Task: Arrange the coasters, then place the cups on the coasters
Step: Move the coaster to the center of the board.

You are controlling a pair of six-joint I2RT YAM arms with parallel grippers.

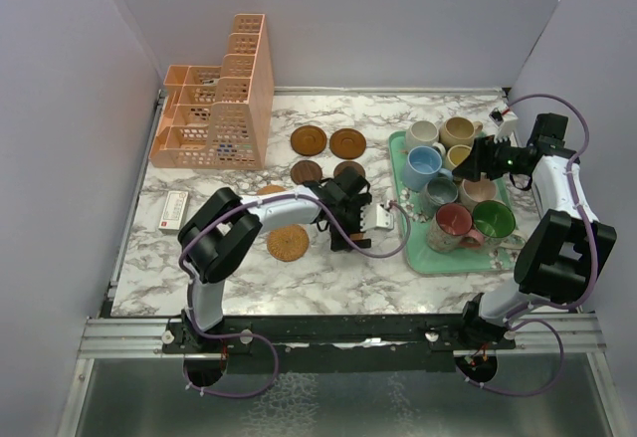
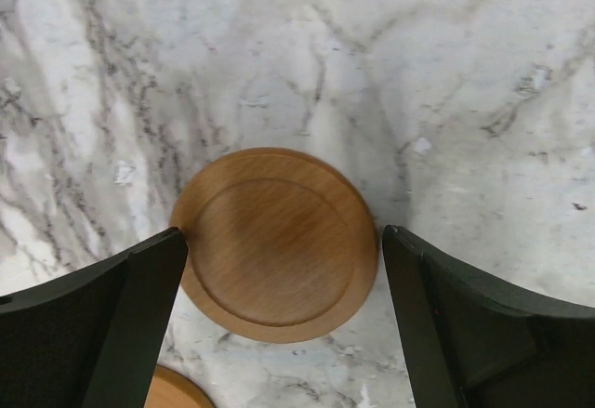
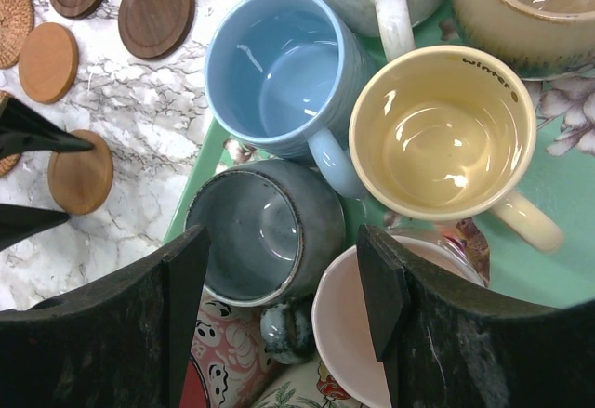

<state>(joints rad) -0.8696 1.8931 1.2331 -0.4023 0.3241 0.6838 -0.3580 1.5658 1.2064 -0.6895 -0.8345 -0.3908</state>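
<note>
I have the left gripper (image 2: 284, 241) spread wide, its fingers on either side of a light brown coaster (image 2: 274, 273) lying flat on the marble desk (image 2: 418, 55). I cannot tell whether they touch its rim. The right gripper (image 3: 284, 278) hangs with jaws apart over the green tray (image 3: 548, 269), above the grey cup (image 3: 246, 231) and the pink cup (image 3: 349, 343), pinching nothing.

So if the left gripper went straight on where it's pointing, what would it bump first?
The light brown coaster. The left gripper points down at it, open, a finger either side. It would probably meet that disc on the marble table first, though its height is unclear.
</note>
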